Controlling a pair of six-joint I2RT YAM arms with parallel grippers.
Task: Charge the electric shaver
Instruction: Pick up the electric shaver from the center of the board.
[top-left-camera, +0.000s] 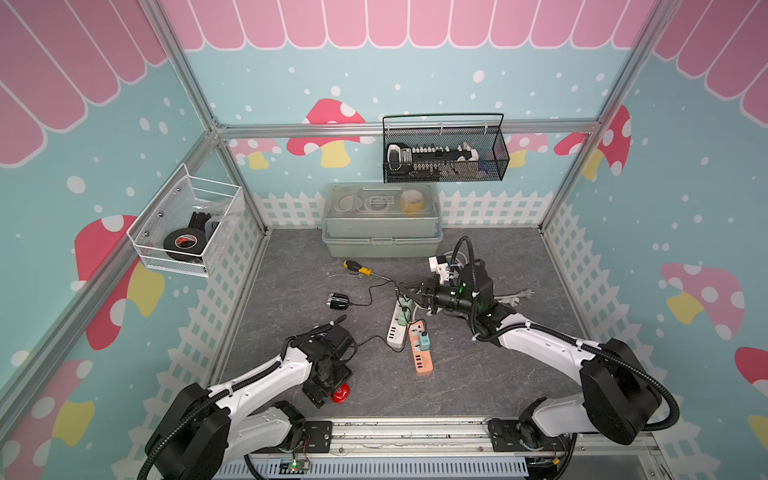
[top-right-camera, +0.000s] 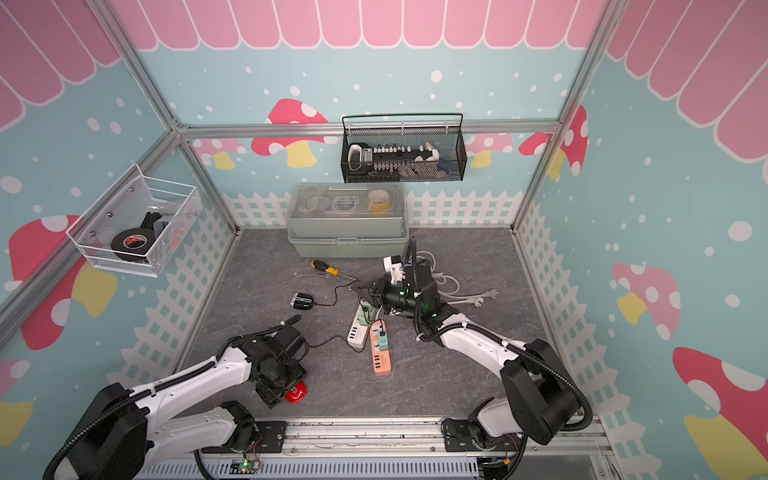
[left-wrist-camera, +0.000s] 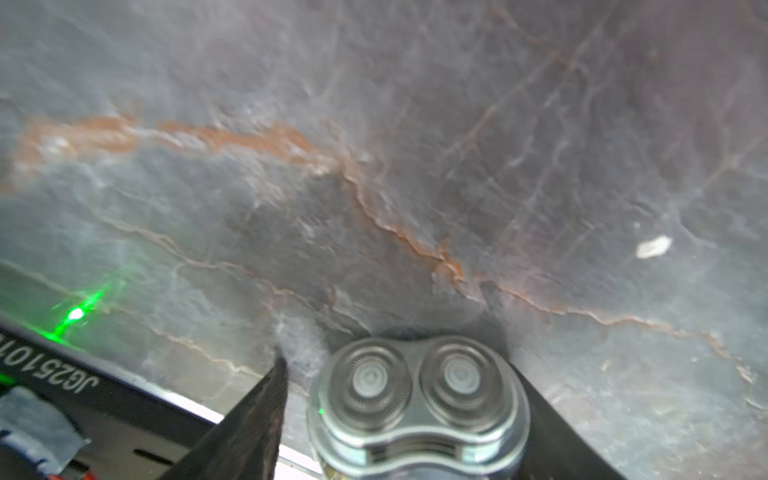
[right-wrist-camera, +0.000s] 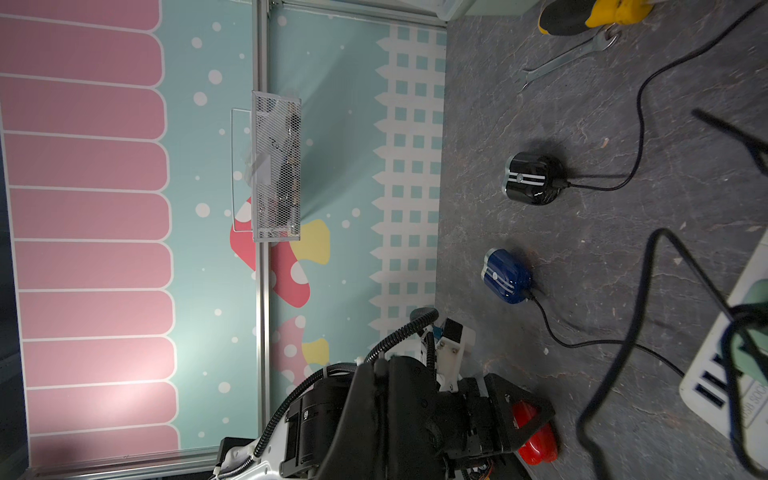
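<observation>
grey slate tabletop (top-left-camera: 478, 374). red shaver (top-left-camera: 341, 392) lies near the front edge between the parted jaws of the left gripper (left-wrist-camera: 397, 368), one jaw clear of it. right gripper (top-left-camera: 405, 289) closed, near the white power strip (top-left-camera: 396, 332), by a black cable (top-left-camera: 370, 297)

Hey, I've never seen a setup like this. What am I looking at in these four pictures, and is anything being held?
Two white-and-black robot arms work over a grey stone-patterned table. Two pictures look down from above; the other two come from cameras on the arms' wrists. On the table lie a black electric shaver on a thin black cable, a white power strip, an orange power strip, a yellow-and-black screwdriver and a grey plastic box. The left gripper stands open around a red shaver. The right gripper is shut at the cable; whether it pinches it is unclear.
</observation>
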